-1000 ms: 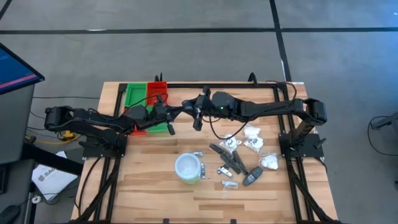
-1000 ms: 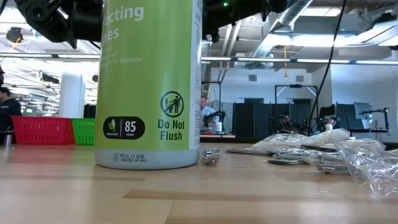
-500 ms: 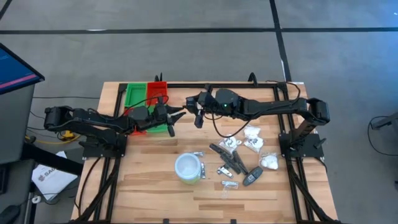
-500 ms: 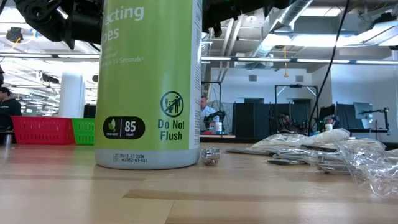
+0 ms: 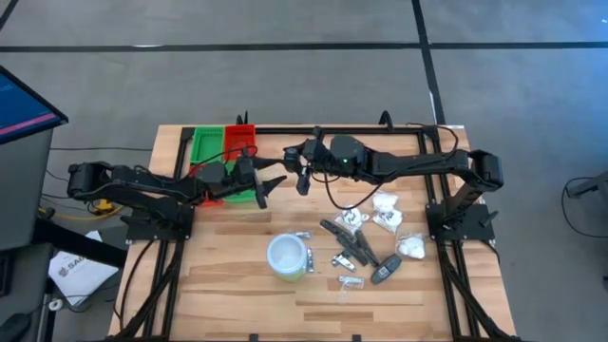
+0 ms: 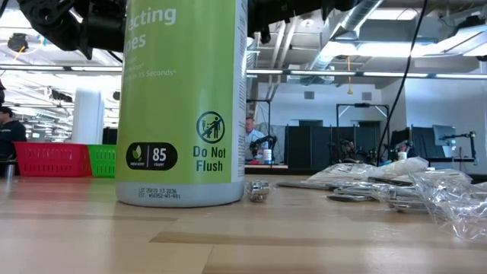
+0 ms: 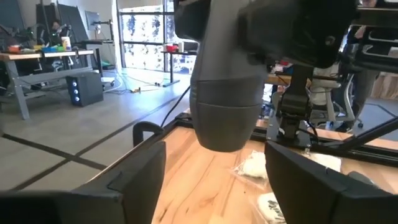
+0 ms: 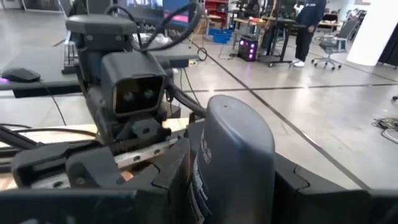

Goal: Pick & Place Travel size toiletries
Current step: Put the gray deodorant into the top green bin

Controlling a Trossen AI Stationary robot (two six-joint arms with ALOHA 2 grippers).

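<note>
Now the right tool [image 5: 296, 169] grips a smooth grey cylinder [image 8: 233, 162]. Facing it, the left tool [image 5: 273, 180] gapes wide. Crinkly clear sachets [image 6: 449, 199] lie in front and to the right of the right tool on the wooden bench [image 5: 237, 290].

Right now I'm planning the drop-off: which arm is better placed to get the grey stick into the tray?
Left, probably. The right claw grips the grey stick, but the left claw is open facing it, beside the red and green tray, so a handover looks shortest.
</note>
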